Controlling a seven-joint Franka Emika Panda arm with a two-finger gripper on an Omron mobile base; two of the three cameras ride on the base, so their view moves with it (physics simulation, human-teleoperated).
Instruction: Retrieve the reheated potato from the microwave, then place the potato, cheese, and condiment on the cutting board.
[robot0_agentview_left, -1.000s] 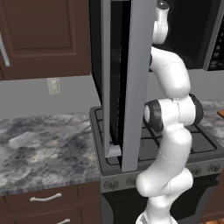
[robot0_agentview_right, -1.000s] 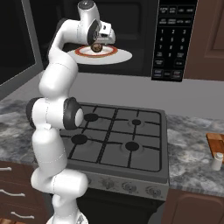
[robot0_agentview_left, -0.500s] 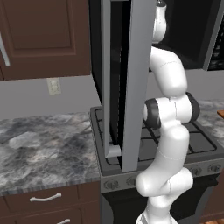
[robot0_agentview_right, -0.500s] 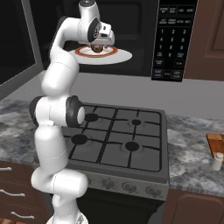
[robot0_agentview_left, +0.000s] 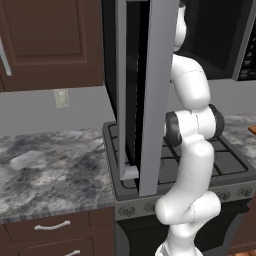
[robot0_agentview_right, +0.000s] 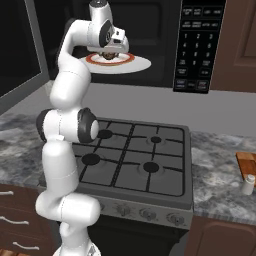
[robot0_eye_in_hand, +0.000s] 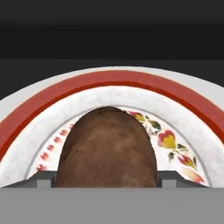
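Reaching into the open microwave (robot0_agentview_right: 150, 45), whose door (robot0_agentview_left: 145, 95) stands swung wide to the left above the stove (robot0_agentview_right: 135, 160), the arm has its jaws low over the plate (robot0_agentview_right: 132, 62), a white one with a red ring on the turntable, and the step in hand is the grasp of the potato (robot0_eye_in_hand: 107, 148). In the hand view the brown lump sits on the plate's middle, close up between the two dark finger tips, one at each lower flank, so the gripper (robot0_agentview_right: 109, 52) brackets it; whether the pads already press on it I cannot tell. To do this well, I judge the jaws should close evenly on the widest part of the potato, low enough that its rounded sides do not squeeze it upward and out. The lift should then be short and straight, clear of the plate's rim, before drawing back out under the microwave's roof. Far to the right, at the edge of the tabletop (robot0_agentview_right: 215, 170), the cutting board (robot0_agentview_right: 247, 162) waits with the small condiment shaker (robot0_agentview_right: 247, 184) just beside it.
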